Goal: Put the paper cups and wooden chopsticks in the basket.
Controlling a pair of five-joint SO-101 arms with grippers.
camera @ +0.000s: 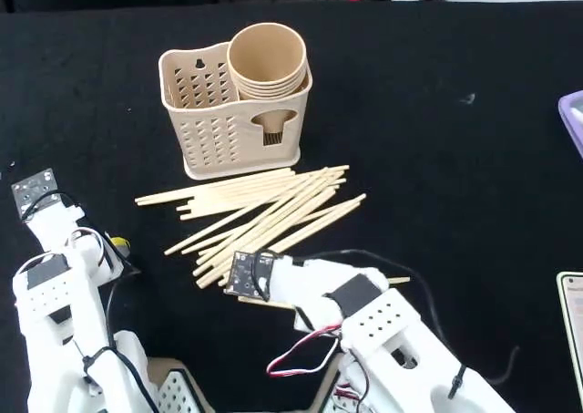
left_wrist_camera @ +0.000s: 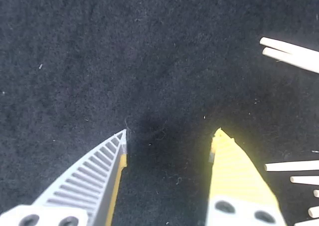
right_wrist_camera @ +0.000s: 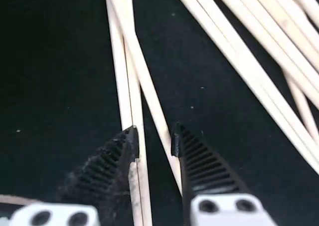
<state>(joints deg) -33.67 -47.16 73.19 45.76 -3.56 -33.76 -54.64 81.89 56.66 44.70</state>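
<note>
Right gripper (right_wrist_camera: 153, 131) sits low over the near end of the wooden chopsticks (camera: 264, 212) at centre of the high view, jaws narrowly apart around a couple of sticks. Left gripper (left_wrist_camera: 171, 133) is wide open over bare worktop (camera: 437, 158). Paper cups (camera: 267, 57) are stacked in the basket (camera: 228, 130), upper centre-left. Judgement: press tips onto the worktop, close squarely, since the crossed sticks could pivot or slip out on lifting.

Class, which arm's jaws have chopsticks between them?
The right gripper: its jaws straddle chopsticks; the left gripper has bare cloth between its jaws.
</note>
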